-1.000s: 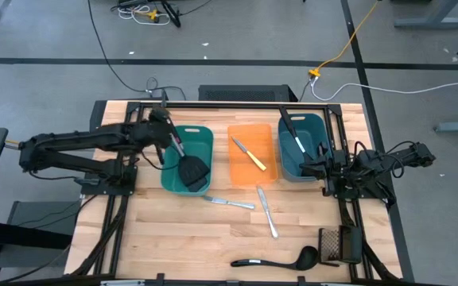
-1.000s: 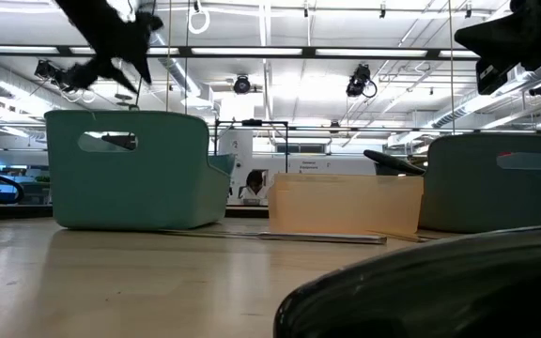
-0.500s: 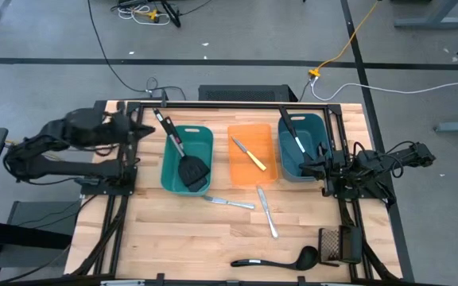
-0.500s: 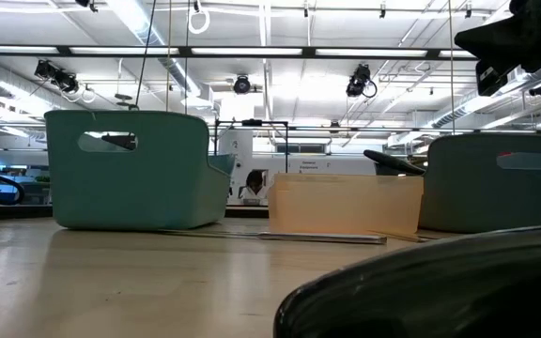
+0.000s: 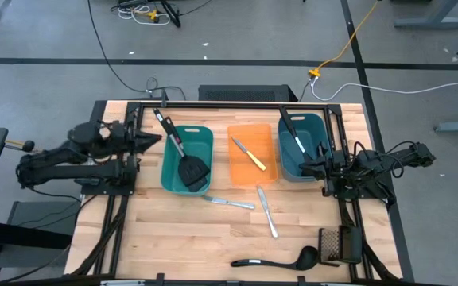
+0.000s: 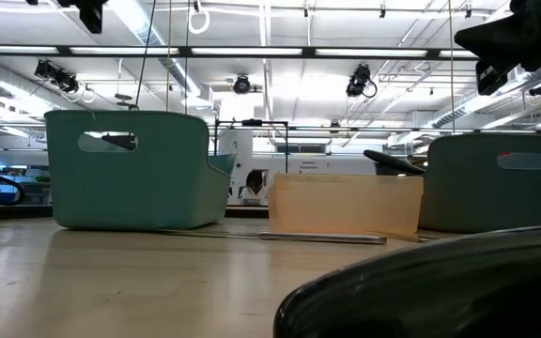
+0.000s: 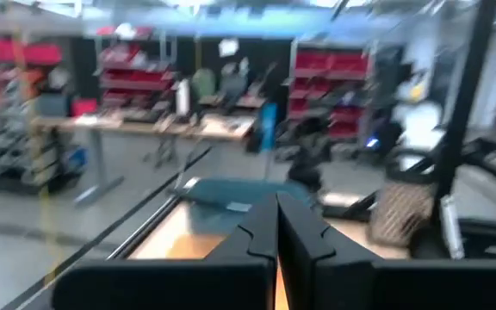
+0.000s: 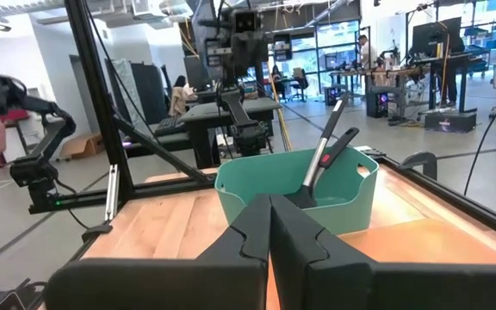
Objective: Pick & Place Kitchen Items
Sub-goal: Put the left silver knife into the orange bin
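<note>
Black slotted spatula (image 5: 183, 157) leans in the left teal bin (image 5: 188, 160), a yellow-handled knife (image 5: 249, 154) lies in the orange bin (image 5: 254, 155), and two silver knives (image 5: 266, 210) and a ladle (image 5: 275, 258) lie on the wooden table (image 5: 173, 230). Left gripper (image 5: 153, 140) is pinched closed and empty just left of that bin; right gripper (image 5: 302, 168), closed too, rests by the right teal bin (image 5: 300, 147).

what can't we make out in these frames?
- Left teal bin contents: low view, its wall hides them.
- Ladle on the table: low view, only a blurred dark mass at the picture's bottom edge.
- Left wrist view: motion blur smears the bins.
- Two silver knives: high view, too small for detail.
</note>
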Action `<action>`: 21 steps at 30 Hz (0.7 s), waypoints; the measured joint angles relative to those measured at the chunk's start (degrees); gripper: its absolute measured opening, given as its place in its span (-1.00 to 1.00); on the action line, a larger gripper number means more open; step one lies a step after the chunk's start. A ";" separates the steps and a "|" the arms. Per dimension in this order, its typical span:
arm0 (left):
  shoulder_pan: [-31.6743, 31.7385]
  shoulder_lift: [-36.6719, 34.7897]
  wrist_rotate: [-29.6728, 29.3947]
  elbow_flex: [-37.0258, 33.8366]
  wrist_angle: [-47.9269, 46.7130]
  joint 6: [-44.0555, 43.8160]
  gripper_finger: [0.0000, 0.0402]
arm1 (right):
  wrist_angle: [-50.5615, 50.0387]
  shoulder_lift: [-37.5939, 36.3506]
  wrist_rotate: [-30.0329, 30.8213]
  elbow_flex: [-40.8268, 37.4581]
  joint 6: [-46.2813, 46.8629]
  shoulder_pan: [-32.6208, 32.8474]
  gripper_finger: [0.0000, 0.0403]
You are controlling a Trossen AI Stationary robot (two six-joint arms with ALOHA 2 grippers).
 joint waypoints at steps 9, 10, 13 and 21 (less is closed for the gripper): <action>-2.32 -2.96 -0.36 -12.27 9.35 1.34 -0.99 | 0.66 0.02 -0.04 0.00 0.14 -0.02 -0.96; -2.75 -3.11 -0.69 -13.12 9.39 2.05 -0.99 | 0.66 0.02 -0.04 0.00 0.17 0.00 -0.96; -4.04 -3.79 -1.45 -15.23 9.87 3.21 -0.99 | 0.72 0.02 -0.04 0.00 0.26 -0.01 -0.96; -6.35 -5.24 -3.65 -18.53 9.88 7.05 -1.00 | 0.80 0.02 0.00 0.00 0.98 0.00 -0.96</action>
